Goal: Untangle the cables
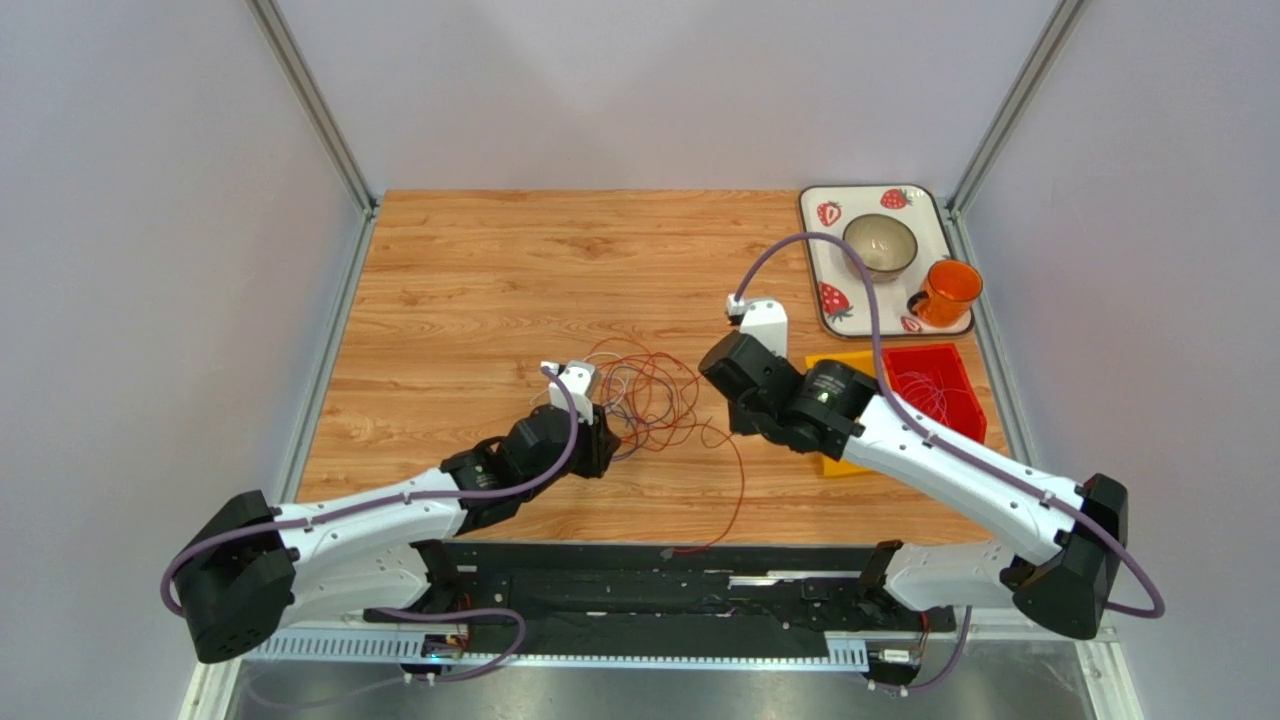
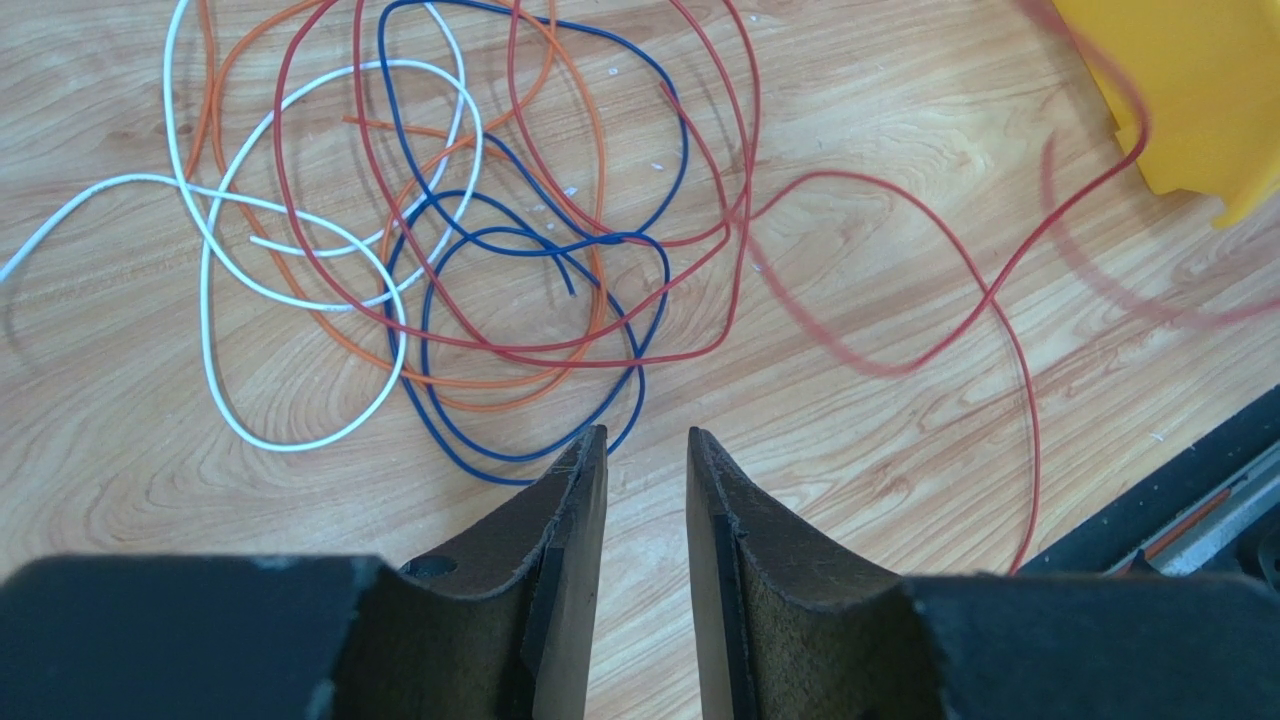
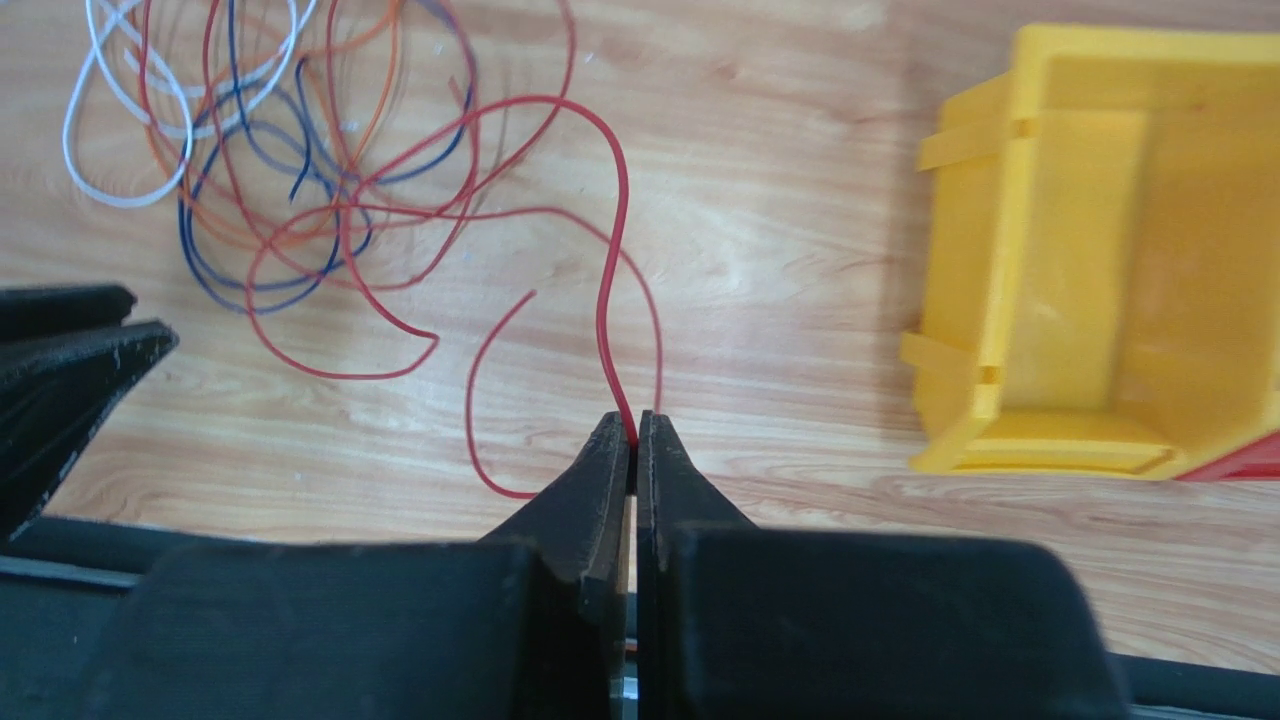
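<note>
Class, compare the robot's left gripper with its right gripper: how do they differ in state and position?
The left gripper is open with nothing in it; the right gripper is shut on the red cable. The left gripper faces the tangled cables; the right gripper sits nearer the yellow bin. Both are black.

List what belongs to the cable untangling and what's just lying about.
Job: red cable, orange cable, blue cable, white cable, right gripper shut on the red one.
Lying about: yellow bin, strawberry tray, bowl, orange cup.
</note>
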`<action>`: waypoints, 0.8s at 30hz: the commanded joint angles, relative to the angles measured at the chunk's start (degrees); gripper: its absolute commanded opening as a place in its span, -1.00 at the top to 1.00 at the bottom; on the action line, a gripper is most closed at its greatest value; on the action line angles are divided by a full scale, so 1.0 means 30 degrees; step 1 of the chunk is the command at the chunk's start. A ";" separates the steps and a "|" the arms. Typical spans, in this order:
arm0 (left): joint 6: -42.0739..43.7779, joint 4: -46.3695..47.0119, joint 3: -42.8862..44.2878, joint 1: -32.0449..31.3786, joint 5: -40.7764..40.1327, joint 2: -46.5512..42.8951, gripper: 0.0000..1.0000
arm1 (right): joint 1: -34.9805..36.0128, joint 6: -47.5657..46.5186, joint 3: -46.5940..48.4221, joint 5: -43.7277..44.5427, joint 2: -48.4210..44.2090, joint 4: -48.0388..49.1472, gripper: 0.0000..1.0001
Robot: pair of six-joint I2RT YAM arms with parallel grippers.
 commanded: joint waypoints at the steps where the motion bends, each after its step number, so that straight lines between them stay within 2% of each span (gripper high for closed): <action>1: -0.0346 0.0695 0.0018 0.0090 -0.0141 -0.0359 0.31 | -0.0761 -0.0861 0.2012 0.2763 -0.1261 -0.1462 1.00; 10: -0.0376 0.0841 -0.0041 0.0090 -0.0141 -0.0331 0.31 | -0.4157 -0.2618 0.5295 0.4054 -0.3399 -0.3076 1.00; 15: -0.0376 0.0900 -0.0012 0.0090 -0.0141 -0.0243 0.31 | -0.5155 -0.5163 0.9160 0.5635 -0.3723 -0.2783 1.00; 24: -0.0405 0.0958 -0.0041 0.0090 -0.0170 -0.0214 0.31 | -0.5539 -0.7129 1.3642 0.6309 -0.3958 0.0086 1.00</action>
